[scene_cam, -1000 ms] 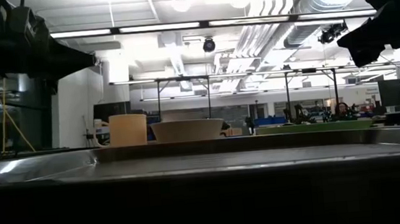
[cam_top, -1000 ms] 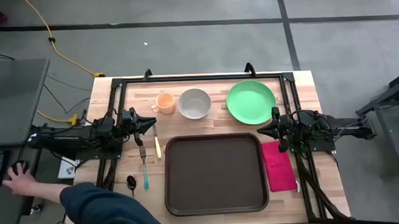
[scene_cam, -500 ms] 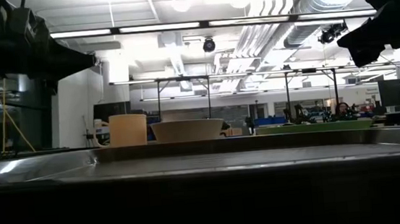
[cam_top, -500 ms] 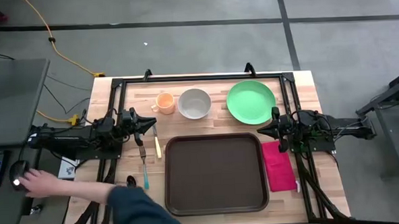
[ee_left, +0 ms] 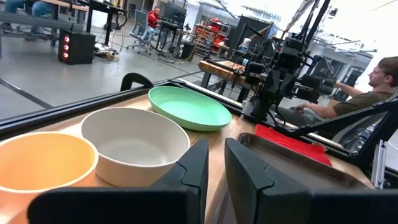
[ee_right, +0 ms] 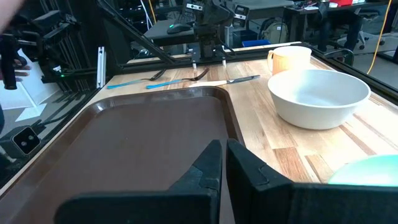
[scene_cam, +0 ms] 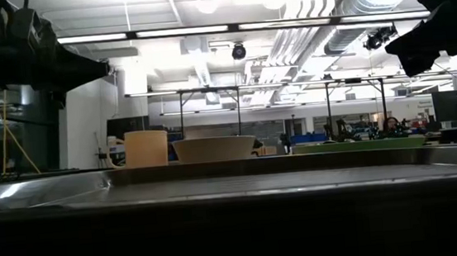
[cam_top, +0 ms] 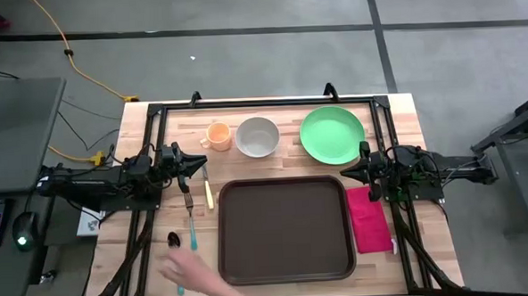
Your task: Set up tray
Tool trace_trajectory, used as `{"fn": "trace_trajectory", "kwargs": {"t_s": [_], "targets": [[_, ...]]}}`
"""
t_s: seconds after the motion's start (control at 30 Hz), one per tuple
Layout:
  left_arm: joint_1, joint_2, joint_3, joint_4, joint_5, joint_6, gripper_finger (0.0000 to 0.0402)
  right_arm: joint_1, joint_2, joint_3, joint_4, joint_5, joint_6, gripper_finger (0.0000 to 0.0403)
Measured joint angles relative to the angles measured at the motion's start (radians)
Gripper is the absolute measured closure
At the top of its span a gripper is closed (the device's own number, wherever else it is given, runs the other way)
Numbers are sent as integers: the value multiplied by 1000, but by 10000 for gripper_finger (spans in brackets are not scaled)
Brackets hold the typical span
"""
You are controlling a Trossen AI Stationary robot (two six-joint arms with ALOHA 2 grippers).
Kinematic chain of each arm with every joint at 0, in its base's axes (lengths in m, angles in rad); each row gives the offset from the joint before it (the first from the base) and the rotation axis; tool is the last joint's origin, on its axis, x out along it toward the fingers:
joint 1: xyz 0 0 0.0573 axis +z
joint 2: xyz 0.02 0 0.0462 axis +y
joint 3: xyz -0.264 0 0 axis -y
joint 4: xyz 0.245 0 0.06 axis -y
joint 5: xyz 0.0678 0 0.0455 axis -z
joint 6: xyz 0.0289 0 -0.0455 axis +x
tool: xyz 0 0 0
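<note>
1. From my console I see a person's hand [cam_top: 182, 269] reaching in over the near edge of the table [cam_top: 271, 114], left of the tray [cam_top: 285, 229]. It is blurred, so I cannot tell how far its fingers are spread or whether it touches anything; it sits just near a dark spoon [cam_top: 172, 240] and the teal handle of a fork [cam_top: 191, 224].
2. The left gripper [cam_top: 199, 161] hovers at the left side of the table, beside a knife [cam_top: 207, 188] with a cream handle. In its wrist view the two dark fingers [ee_left: 193, 171] stand with a narrow gap and nothing between them.
3. The right gripper [cam_top: 347, 172] waits at the right side, between the green plate [cam_top: 332, 133] and the magenta napkin [cam_top: 366, 219]. Its fingers [ee_right: 208, 163] are pressed together, empty.
4. The tray lies flat in the middle of the near half of the table: dark brown plastic, rectangular, rounded corners, a low raised rim, its smooth floor bare (a slight sheen shows in the right wrist view).
5. Along the far side, left to right: a small orange cup [cam_top: 217, 135] with a handle, a round off-white bowl [cam_top: 257, 137] with smooth matte walls, and the shallow green plate.
6. The table top is pale wooden planking with visible grain, bordered by a black metal frame.
7. The napkin lies flat just right of the tray, a long folded rectangle.
</note>
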Motion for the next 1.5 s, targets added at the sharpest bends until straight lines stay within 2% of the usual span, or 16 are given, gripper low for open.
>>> {"fn": "trace_trajectory", "kwargs": {"t_s": [0.23, 0.63, 0.77, 0.97, 1.2, 1.5], "targets": [[0, 0, 0, 1, 0, 0, 316, 0, 0, 0, 0, 0, 0, 402], [0, 0, 0, 16, -75, 20, 316, 0, 0, 0, 0, 0, 0, 402], [0, 0, 9, 37, -110, 97, 316, 0, 0, 0, 0, 0, 0, 402], [0, -1, 76, 37, -130, 252, 316, 0, 0, 0, 0, 0, 0, 402], [0, -1, 154, 34, -223, 256, 316, 0, 0, 0, 0, 0, 0, 402], [0, 0, 244, 29, -224, 256, 316, 0, 2, 0, 0, 0, 0, 402]]}}
